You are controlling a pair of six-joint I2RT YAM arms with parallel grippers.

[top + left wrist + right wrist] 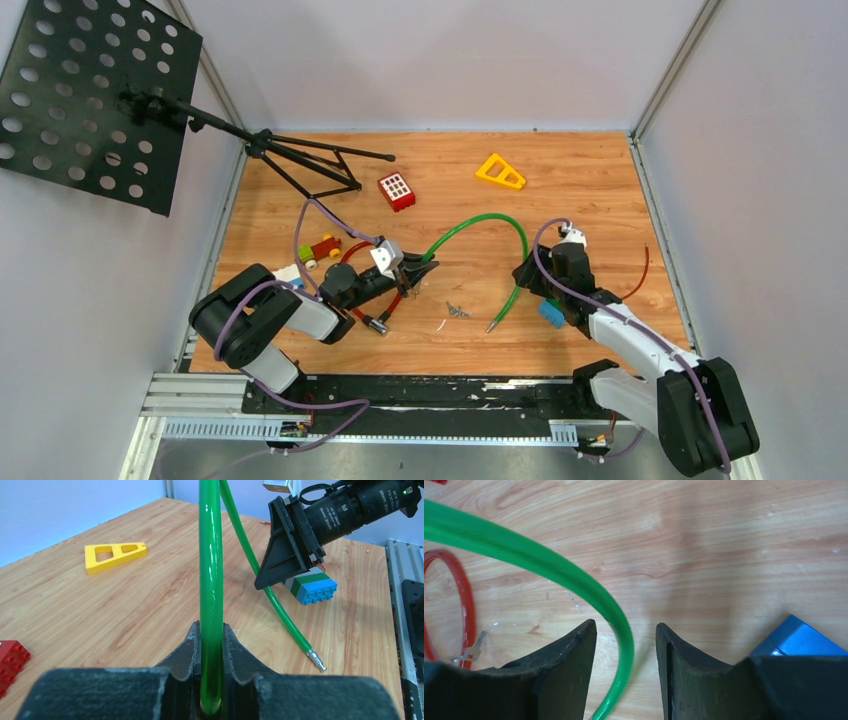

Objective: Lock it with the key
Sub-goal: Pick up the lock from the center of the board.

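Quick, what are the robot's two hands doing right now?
Left gripper: shut on the green cable.
Right gripper: open, the cable running between its fingers, not squeezed yet.

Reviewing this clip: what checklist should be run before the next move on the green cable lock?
1. Left claw shut on green cable: ok.
2. Cable sits inside the open right claw, ungripped: ok.
3. Cable's metal tip lies free on the table: ok.
4. Key in a claw: not ok; keys lie loose on the table.
5. Lock body located: cannot tell.
6. Blue brick clear of right claw: cannot tell; it sits close beside.
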